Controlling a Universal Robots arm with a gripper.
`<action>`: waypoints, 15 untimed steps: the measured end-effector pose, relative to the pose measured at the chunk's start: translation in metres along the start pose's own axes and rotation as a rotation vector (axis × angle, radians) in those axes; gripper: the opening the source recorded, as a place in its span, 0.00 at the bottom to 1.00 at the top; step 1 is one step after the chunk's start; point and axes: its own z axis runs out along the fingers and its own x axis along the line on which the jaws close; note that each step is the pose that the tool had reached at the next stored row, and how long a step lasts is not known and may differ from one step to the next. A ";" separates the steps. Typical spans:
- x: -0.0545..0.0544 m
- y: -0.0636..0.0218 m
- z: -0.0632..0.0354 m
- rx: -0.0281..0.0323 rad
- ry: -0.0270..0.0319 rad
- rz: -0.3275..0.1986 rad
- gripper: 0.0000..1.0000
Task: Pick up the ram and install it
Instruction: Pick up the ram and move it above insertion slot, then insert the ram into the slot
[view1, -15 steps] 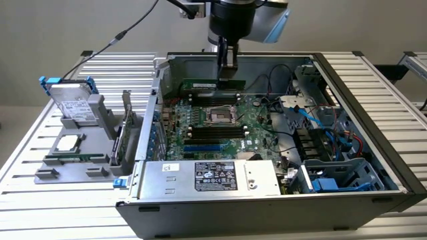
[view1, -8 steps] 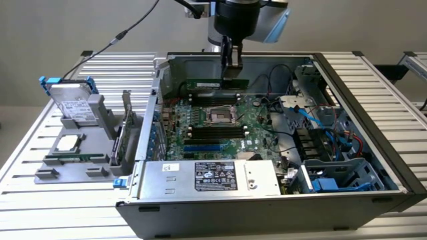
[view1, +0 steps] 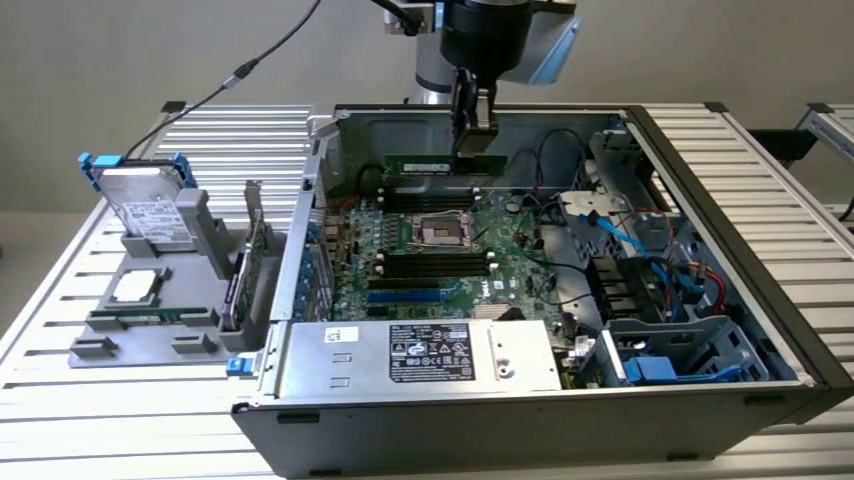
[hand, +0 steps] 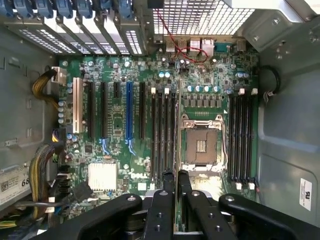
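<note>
The ram (view1: 424, 163), a narrow green stick, hangs level inside the open computer case, well above the gap between the CPU socket and the black memory slots (view1: 427, 200) in front of it. My gripper (view1: 471, 148) reaches down from above and is shut on the ram's right part, as the exterior view has it. In the wrist view my gripper (hand: 175, 176) has its two black fingers close together, with the ram's thin edge (hand: 175, 212) between them. It sits over the motherboard between the memory slots (hand: 162, 135) and the socket (hand: 202, 145). More slots (hand: 240, 135) lie beyond the socket.
The case walls (view1: 727, 200) surround the motherboard. A power supply (view1: 427, 350) fills its front, and a drive cage with blue cables (view1: 667, 350) its front right. On the exterior view's left, a grey tray (view1: 147, 330) holds a hard drive (view1: 147, 210), an upright card (view1: 254, 250) and a processor (view1: 138, 287).
</note>
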 end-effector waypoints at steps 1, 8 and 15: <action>-0.003 -0.0002 0.0002 -0.0001 0.0002 0.000 0.15; -0.004 -0.0003 0.0001 0.0000 0.0006 0.000 0.15; -0.004 -0.0003 0.0002 0.0000 0.0006 0.000 0.15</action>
